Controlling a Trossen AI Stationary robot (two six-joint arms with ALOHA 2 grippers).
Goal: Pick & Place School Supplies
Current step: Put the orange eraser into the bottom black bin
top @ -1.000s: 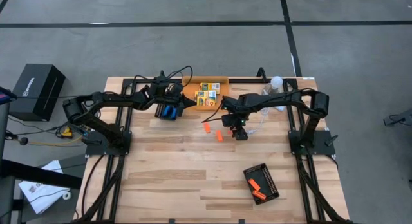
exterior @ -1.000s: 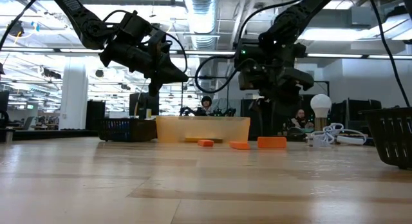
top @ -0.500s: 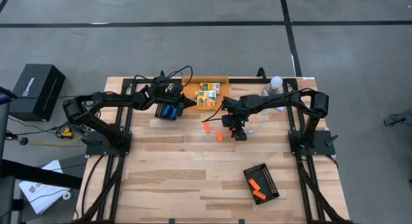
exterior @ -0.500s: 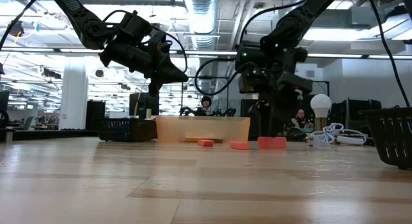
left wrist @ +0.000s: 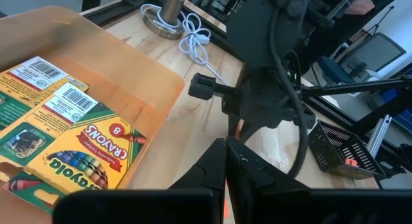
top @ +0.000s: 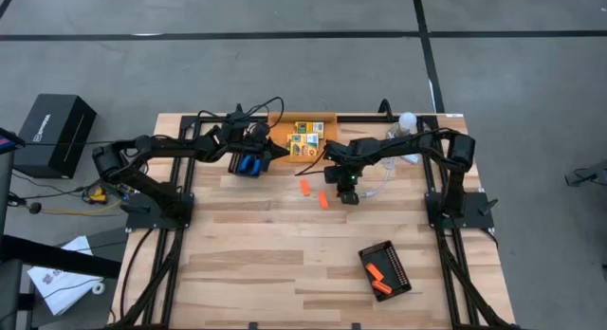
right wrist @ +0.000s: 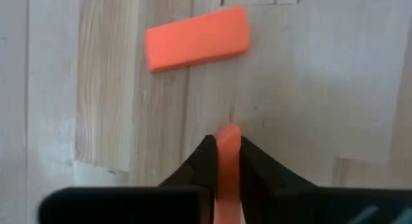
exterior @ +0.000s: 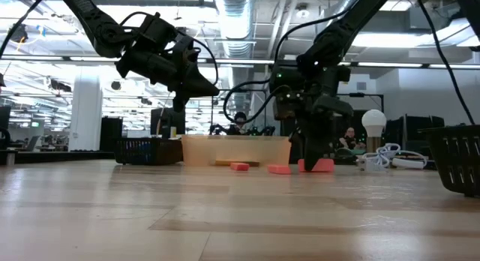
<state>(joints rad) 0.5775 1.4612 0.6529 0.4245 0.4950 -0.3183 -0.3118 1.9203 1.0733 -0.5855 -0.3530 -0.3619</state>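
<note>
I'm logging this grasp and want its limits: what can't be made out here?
- Orange stick in the right tool: its lower end is hidden by the fingers in the right wrist view.
- Left tool: shut, fingertips in full view in the left wrist view.
- Black tray: contents too small in the high view.

A crayon box (left wrist: 77, 143) in the orange bin (left wrist: 138, 95) reads "CRAYONS" and "8"; its barcode digits are unreadable.
</note>
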